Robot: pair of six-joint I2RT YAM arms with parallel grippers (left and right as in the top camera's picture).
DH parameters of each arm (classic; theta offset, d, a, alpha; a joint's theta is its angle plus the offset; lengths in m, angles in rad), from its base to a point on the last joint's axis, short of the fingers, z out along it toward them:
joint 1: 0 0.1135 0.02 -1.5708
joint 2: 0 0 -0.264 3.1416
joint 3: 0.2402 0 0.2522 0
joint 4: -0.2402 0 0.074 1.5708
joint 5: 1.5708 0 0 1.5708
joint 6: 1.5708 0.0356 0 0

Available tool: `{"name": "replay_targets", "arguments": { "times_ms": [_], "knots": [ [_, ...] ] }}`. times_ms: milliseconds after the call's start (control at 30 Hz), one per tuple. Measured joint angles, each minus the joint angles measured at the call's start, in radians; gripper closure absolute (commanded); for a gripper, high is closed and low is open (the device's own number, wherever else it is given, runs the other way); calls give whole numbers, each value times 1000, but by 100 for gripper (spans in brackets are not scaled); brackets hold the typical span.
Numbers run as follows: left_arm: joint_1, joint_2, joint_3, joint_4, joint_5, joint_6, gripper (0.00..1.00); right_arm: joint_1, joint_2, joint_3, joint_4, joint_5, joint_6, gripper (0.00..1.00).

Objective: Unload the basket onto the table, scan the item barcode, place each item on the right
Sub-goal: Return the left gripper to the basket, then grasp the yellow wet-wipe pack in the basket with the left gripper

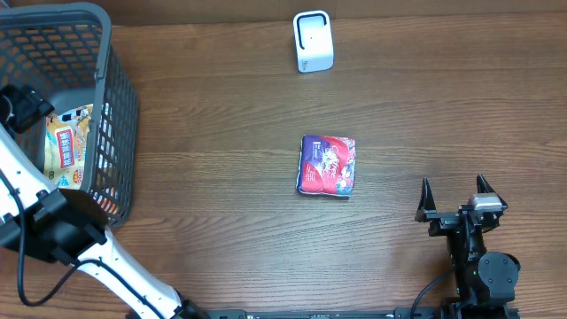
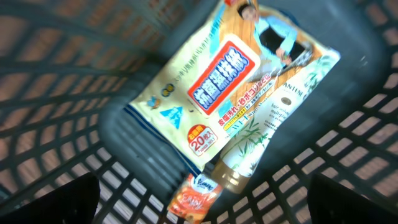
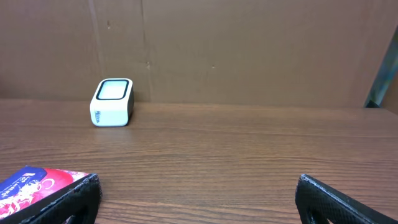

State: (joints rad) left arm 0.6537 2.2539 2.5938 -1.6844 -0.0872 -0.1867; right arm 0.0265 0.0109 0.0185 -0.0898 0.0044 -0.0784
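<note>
Overhead view, items noted.

- Right pincer [image 1: 453,190]: jaws stood wide apart and held nothing.
- Purple-and-red packet [image 1: 328,165]: lay flat on the wooden table [image 1: 221,115], ahead and to the left of that pincer, well apart from it.
- White scanner [image 1: 313,42]: stood upright farther ahead, beyond the packet.
- Left pincer [image 2: 199,208]: fingers were spread wide and empty, inside the grey basket [image 1: 120,111], well above a wipes pack [image 2: 214,93].

Soft, even light on the table [image 1: 221,239] — shadows faint. Inside the basket [image 2: 56,62] the left wrist view is dimmer and blurred only at the near walls.
</note>
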Motion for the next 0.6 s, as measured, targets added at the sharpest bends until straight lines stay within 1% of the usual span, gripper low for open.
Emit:
{"name": "replay_targets", "arguments": {
  "times_ms": [100,367,600],
  "knots": [
    [-11,38,-3,-2,2,16,3,0,0,0,0,0,0,0],
    [-50,60,-54,8,-20,37,14,0,0,0,0,0,0,0],
    [-55,62,-203,58,-71,37,14,0,0,0,0,0,0,0]
  ]
}}
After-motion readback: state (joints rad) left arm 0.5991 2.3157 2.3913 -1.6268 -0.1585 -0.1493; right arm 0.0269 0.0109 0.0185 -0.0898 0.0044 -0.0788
